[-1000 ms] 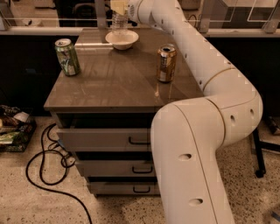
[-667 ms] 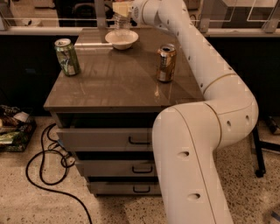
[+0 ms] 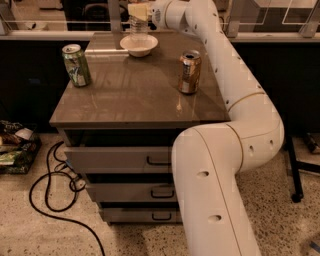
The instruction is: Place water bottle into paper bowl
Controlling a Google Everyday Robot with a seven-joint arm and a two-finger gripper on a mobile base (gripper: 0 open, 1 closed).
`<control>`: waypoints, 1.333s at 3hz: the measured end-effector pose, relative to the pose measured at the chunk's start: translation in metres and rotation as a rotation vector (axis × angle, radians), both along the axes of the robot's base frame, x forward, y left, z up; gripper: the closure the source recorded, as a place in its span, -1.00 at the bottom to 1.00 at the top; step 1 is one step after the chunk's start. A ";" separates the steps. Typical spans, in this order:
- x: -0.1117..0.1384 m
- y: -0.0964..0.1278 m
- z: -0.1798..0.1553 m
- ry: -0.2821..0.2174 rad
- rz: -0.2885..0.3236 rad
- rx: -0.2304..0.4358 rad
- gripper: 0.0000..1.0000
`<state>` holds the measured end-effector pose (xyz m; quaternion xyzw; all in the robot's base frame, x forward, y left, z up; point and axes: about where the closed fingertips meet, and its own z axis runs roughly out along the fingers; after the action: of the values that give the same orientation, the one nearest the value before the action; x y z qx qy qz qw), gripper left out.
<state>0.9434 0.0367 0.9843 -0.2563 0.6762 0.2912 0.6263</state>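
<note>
The paper bowl [image 3: 139, 46] is a shallow off-white bowl at the back of the brown cabinet top [image 3: 135, 95]. The water bottle [image 3: 138, 28], clear and ribbed, stands upright with its base in or just above the bowl. Its top is out of view above my gripper. My gripper [image 3: 138, 11] is directly above the bowl at the top edge of the view, shut around the bottle's upper part. The white arm [image 3: 225, 75] reaches in from the lower right across the cabinet.
A green drink can [image 3: 76, 65] stands at the left of the top. A gold can [image 3: 190, 72] stands at the right, close beside the arm. Three drawers [image 3: 120, 160] are below. A black cable [image 3: 55, 195] and clutter [image 3: 15, 150] lie on the floor at left.
The arm's lower links have shifted slightly. The gripper and bottle stay over the bowl, with almost no movement.
</note>
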 end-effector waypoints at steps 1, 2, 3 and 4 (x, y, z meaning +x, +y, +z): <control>0.009 0.009 -0.006 -0.013 -0.016 0.005 1.00; 0.017 0.014 -0.012 -0.022 -0.039 0.001 1.00; 0.023 0.015 -0.017 -0.031 -0.060 -0.015 1.00; 0.027 0.011 -0.020 -0.036 -0.084 -0.031 1.00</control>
<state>0.9709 0.0476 0.9640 -0.2424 0.6795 0.2495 0.6460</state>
